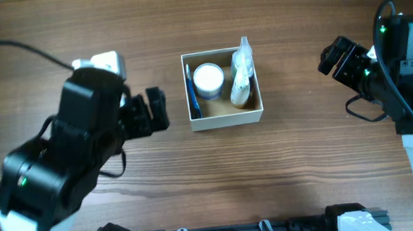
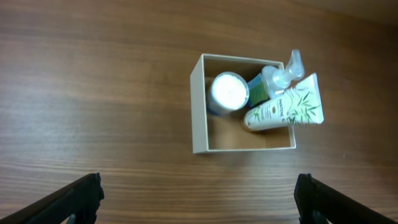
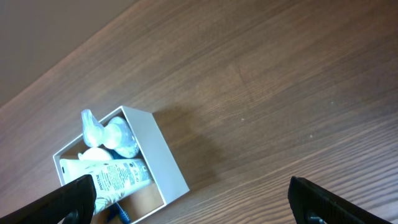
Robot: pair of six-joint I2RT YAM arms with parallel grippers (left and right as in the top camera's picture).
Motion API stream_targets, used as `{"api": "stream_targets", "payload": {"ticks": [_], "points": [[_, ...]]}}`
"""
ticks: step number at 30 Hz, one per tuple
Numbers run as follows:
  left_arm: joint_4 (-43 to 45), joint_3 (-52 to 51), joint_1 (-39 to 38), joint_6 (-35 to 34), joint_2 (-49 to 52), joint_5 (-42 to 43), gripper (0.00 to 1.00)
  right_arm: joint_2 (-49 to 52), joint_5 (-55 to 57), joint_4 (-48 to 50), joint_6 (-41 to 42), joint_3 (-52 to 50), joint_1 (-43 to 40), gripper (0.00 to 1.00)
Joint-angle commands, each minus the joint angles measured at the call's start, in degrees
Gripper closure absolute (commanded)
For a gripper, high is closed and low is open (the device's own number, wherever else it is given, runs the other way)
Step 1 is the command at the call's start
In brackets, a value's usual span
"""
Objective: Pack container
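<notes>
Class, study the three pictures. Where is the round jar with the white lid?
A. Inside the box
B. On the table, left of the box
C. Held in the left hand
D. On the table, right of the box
A: the jar stands inside the box, within its white walls and next to the tube that leans over the rim.

Container (image 1: 227,119) with jar (image 1: 209,80), tube (image 1: 240,89) and blue stick (image 1: 192,94) inside

Wooden table (image 1: 110,20), white-lidded jar (image 1: 208,78), leaf-print tube (image 2: 284,111), spray bottle (image 2: 281,73)
</notes>
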Motion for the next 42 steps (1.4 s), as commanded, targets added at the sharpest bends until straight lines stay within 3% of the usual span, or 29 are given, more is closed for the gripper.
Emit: {"api": "stream_targets", "payload": {"ticks": [1,4,8,10,14,18,30,42], "points": [[-0.79,-0.39,0.15,0.90,-5.55,-3.69,0.00,0.13,-0.74,0.15,0.70,0.17,-0.24,0.00],[3.63,-5.29,2.54,0.92,-10.23,-7.67,0.00,0.13,-0.74,0.15,0.72,0.17,-0.24,0.00],[17.88,-27.04,16.96,0.94,-23.41,3.02,0.00,0.13,-0.74,0.15,0.70,0.17,-0.24,0.00],[25.55,-37.68,19.74,0.94,-29.22,5.33,0.00,0.13,-0.74,0.15,0.70,0.17,-0.24,0.00],[42.97,-60.59,20.52,0.92,-41.11,6.05,0.00,0.17,-0.74,0.15,0.70,0.17,-0.24,0.00],[49.70,-75.97,20.52,0.90,-50.97,6.25,0.00,0.17,-0.74,0.15,0.70,0.17,-0.24,0.00],[50.51,-83.87,21.09,0.92,-63.54,6.23,0.00,0.17,-0.74,0.15,0.70,0.17,-0.24,0.00],[50.49,-83.87,21.09,0.92,-63.43,6.23,0.00,0.24,-0.74,0.00,0.72,0.11,-0.24,0.00]]}}
